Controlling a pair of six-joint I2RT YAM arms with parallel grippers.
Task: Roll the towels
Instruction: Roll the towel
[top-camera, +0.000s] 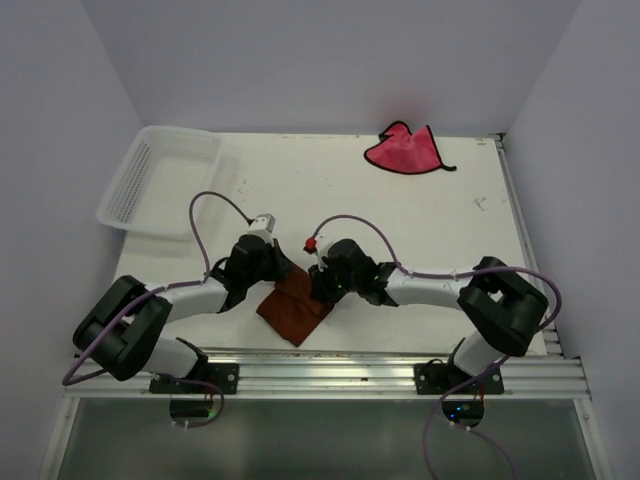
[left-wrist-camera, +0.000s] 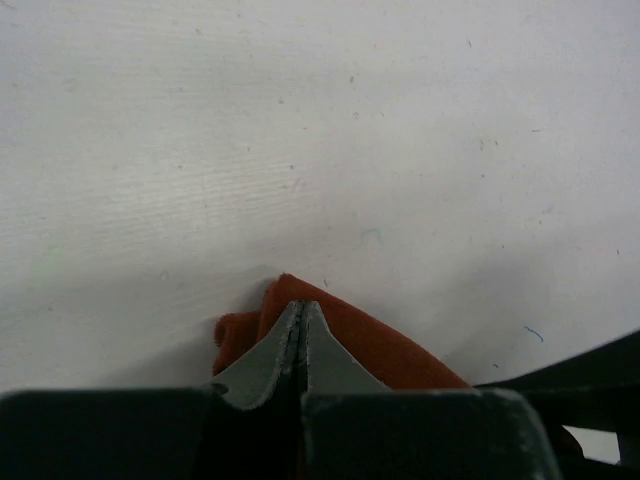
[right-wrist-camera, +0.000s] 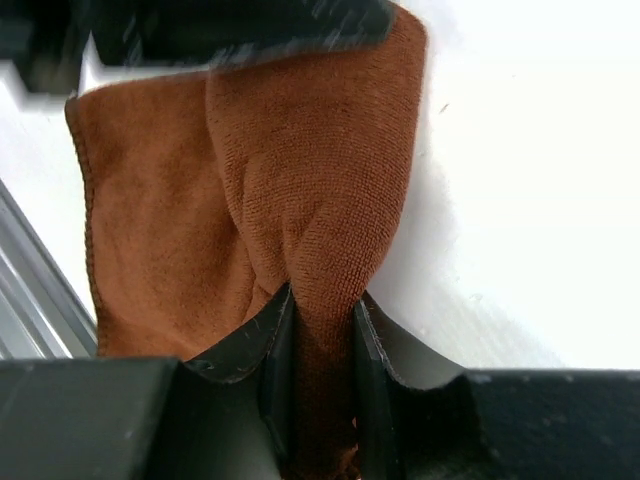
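Note:
The rust-brown towel (top-camera: 292, 312) lies near the table's front edge between my two arms, partly folded over. My left gripper (top-camera: 280, 272) is at its far left corner, its jaws pressed together (left-wrist-camera: 300, 312) with the towel (left-wrist-camera: 390, 350) bunched under and behind the tips. My right gripper (top-camera: 318, 285) is at the towel's right edge, shut (right-wrist-camera: 320, 315) on a raised fold of the towel (right-wrist-camera: 300, 180). The pink-red towel (top-camera: 403, 150) lies crumpled at the far right of the table, away from both grippers.
A white mesh basket (top-camera: 160, 175) stands at the far left corner. The metal rail (top-camera: 330, 365) runs along the front edge just below the brown towel. The left arm's dark body (right-wrist-camera: 230, 25) crosses the top of the right wrist view.

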